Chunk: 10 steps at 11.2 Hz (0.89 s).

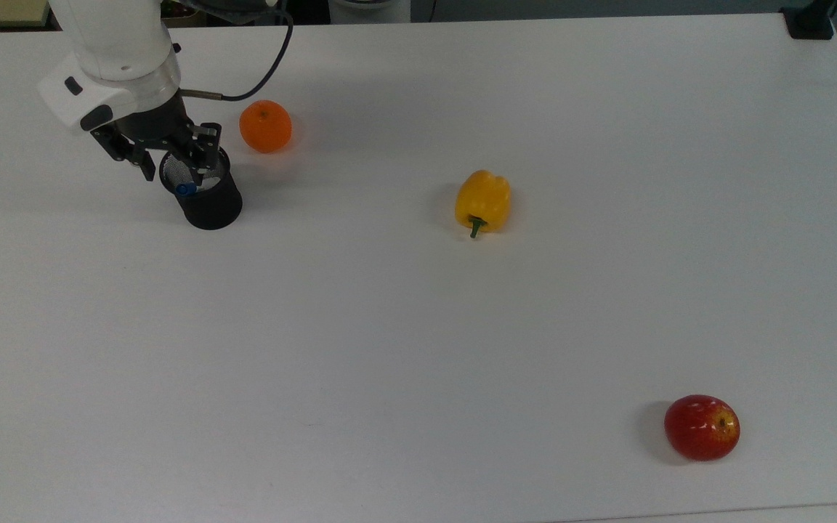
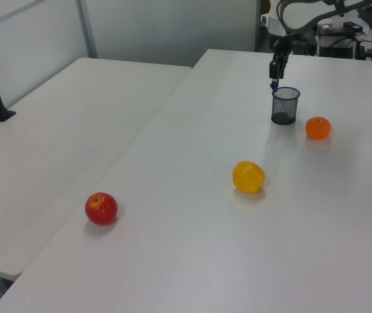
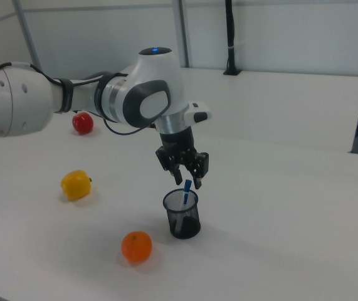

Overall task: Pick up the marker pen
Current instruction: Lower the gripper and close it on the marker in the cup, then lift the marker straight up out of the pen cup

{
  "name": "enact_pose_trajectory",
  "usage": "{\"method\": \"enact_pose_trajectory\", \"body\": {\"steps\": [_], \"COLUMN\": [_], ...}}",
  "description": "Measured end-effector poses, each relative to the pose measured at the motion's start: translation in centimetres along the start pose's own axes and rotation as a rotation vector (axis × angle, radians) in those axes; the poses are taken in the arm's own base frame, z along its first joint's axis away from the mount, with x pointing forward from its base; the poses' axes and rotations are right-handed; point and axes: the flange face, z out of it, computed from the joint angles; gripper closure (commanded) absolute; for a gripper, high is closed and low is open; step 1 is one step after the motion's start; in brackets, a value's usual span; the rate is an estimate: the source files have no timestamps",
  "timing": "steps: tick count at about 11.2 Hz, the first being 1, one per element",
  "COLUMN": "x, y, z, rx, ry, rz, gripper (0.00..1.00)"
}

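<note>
The marker pen [image 3: 186, 190] stands tilted in a black mesh cup [image 3: 182, 216], its blue cap poking above the rim. In the top view the blue cap [image 1: 184, 189] shows at the cup's [image 1: 209, 203] near rim. My gripper [image 3: 186, 182] hangs right over the cup, open, with one finger on each side of the cap and not closed on it. From the top view the gripper [image 1: 175, 174] covers the cup's far rim. In the left view the gripper [image 2: 274, 73] is just above the cup [image 2: 285, 106], at its left edge.
An orange [image 1: 265, 126] lies close to the cup, on the top view's right. A yellow pepper [image 1: 482, 201] sits mid-table and a red apple [image 1: 702, 427] lies near the bottom right corner in the top view. The white table [image 1: 418, 327] is otherwise bare.
</note>
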Motion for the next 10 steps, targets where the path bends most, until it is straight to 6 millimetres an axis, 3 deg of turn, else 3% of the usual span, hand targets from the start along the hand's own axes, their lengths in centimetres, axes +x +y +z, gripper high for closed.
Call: {"method": "enact_pose_trajectory", "body": {"steps": [10], "x": [0.24], "y": [-0.39], "z": [1.21], "rx": [0.003], "ry": [-0.014], "rz": [-0.007], "gripper": [0.84]}}
